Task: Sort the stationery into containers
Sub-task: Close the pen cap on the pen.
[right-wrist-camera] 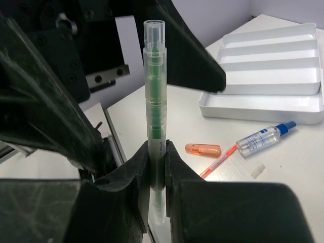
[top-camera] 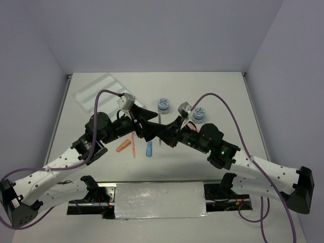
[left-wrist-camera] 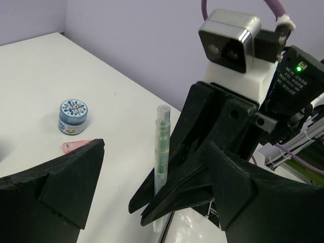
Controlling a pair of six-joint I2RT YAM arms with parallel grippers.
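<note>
My right gripper (right-wrist-camera: pixel 157 157) is shut on a grey-green pen (right-wrist-camera: pixel 154 101) and holds it upright above the table. My left gripper (left-wrist-camera: pixel 157 152) is open, and the pen (left-wrist-camera: pixel 162 152) stands in the gap between its spread fingers without touching them. In the top view both grippers, left (top-camera: pixel 150 127) and right (top-camera: pixel 165 135), meet mid-table at the pen (top-camera: pixel 160 125). The white four-compartment tray (top-camera: pixel 98 89) lies far left and shows empty in the right wrist view (right-wrist-camera: pixel 263 101). An orange cap (top-camera: pixel 122 147), a thin orange pen (top-camera: pixel 133 145) and a blue-capped bottle (top-camera: pixel 149 149) lie below the grippers.
Two blue-white patterned pots (top-camera: pixel 163 105) (top-camera: pixel 199 114) stand behind the grippers. One pot (left-wrist-camera: pixel 74 116) and a pink cap (left-wrist-camera: pixel 76 146) show in the left wrist view. A small clear piece (right-wrist-camera: pixel 257 169) lies near the bottle (right-wrist-camera: pixel 263 136). Metal plates line the table's near edge (top-camera: pixel 157 200).
</note>
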